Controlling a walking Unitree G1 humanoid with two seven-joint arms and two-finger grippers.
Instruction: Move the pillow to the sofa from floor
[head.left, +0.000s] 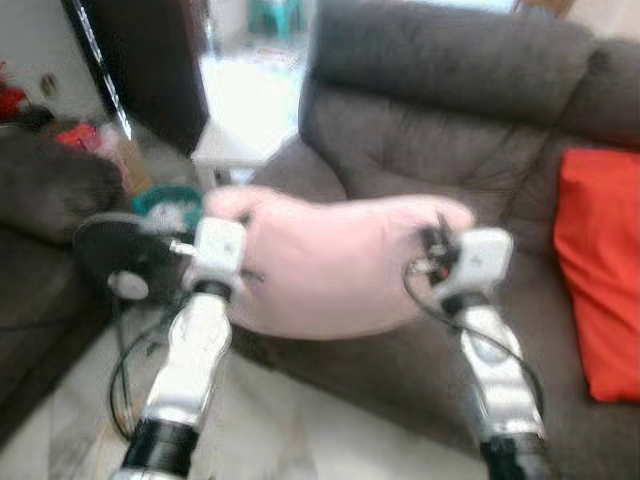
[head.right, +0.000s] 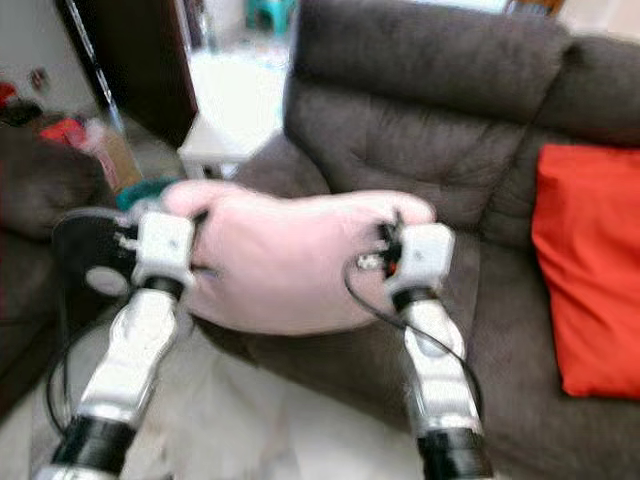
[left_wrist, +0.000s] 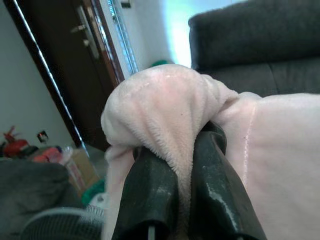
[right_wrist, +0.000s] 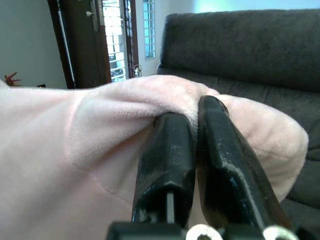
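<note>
A pale pink pillow (head.left: 330, 262) hangs in the air between my two arms, in front of the dark grey sofa (head.left: 440, 130) and over its seat edge. My left gripper (left_wrist: 187, 142) is shut on the pillow's left corner, with plush fabric bunched between its black fingers (left_wrist: 155, 185). My right gripper (right_wrist: 195, 112) is shut on the pillow's right corner, pinching a fold. In the eye views the left gripper (head.left: 232, 222) and right gripper (head.left: 440, 238) hold it level at the same height.
A red cushion (head.left: 600, 270) leans on the sofa's right side. At the left a second dark sofa (head.left: 45, 230), a black fan (head.left: 125, 255) with cables on the pale floor, and clutter. A white low table (head.left: 235, 140) and dark door (head.left: 150, 60) stand behind.
</note>
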